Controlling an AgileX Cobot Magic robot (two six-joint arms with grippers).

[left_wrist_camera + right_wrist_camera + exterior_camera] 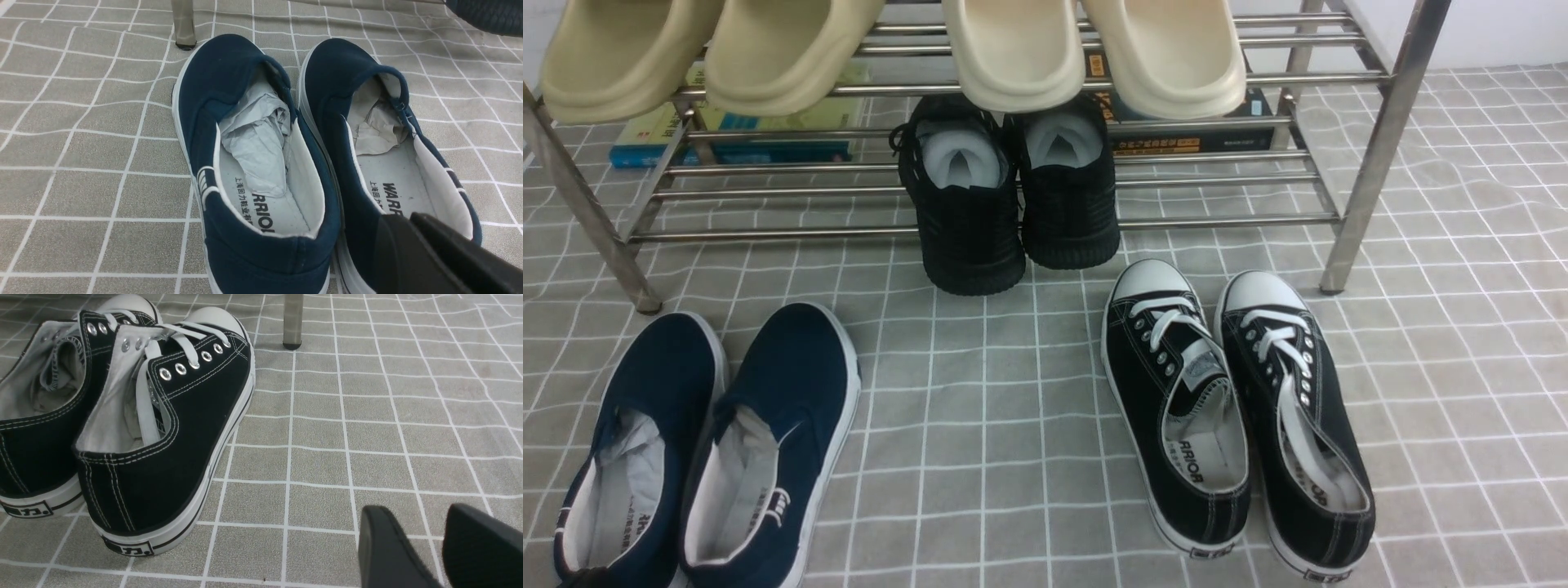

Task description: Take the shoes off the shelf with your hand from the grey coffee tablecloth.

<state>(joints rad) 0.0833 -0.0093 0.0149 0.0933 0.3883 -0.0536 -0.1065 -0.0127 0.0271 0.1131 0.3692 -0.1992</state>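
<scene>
Left gripper (408, 228) nearly closed at lower right over a heel, empty; right gripper (441, 539) open, empty, over cloth (1013, 425); navy shoes (711, 449) lower left on cloth, below shelf (1013, 220).

A grey checked tablecloth (1013, 425) carries the steel shelf (1380, 147), the navy shoes (703, 449) on the left and black-and-white sneakers (1233, 408) on the right. Black sneakers (1013, 196) sit on the shelf's lower bars, cream slippers (890, 49) on the upper.
</scene>
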